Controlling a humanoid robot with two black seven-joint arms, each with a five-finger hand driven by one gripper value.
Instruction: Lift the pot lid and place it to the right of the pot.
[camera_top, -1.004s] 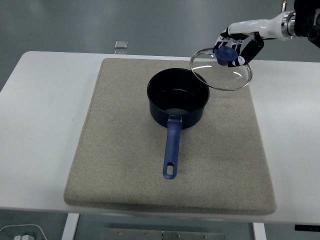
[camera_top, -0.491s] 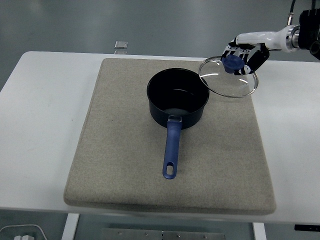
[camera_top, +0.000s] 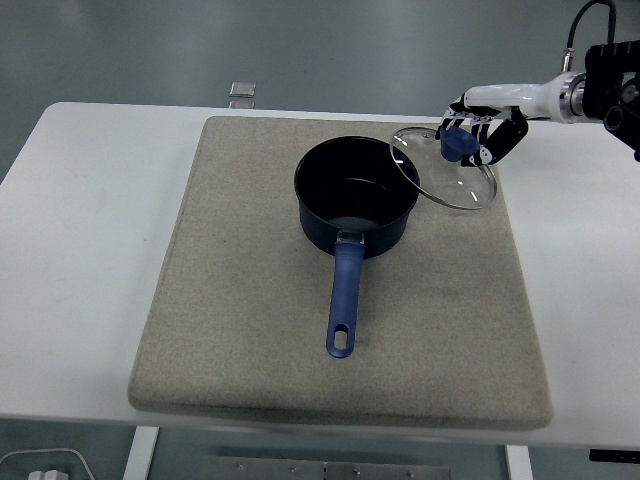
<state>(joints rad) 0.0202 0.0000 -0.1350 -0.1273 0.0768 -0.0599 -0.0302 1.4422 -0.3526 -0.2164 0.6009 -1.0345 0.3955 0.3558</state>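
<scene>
The right hand (camera_top: 478, 135), in the upper right of the frame, has its fingers closed around the blue knob of the glass lid (camera_top: 443, 168). The lid is tilted, just right of the open pot (camera_top: 355, 196). The pot stands on a grey mat (camera_top: 250, 320) on the white bench (camera_top: 80, 250).

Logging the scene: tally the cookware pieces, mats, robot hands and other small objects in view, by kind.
Pot: 1
Glass lid, held by the right hand: 1
Grey mat: 1
Robot hands in view: 1
Small clear object at the table's far edge: 1
Total: 5
</scene>
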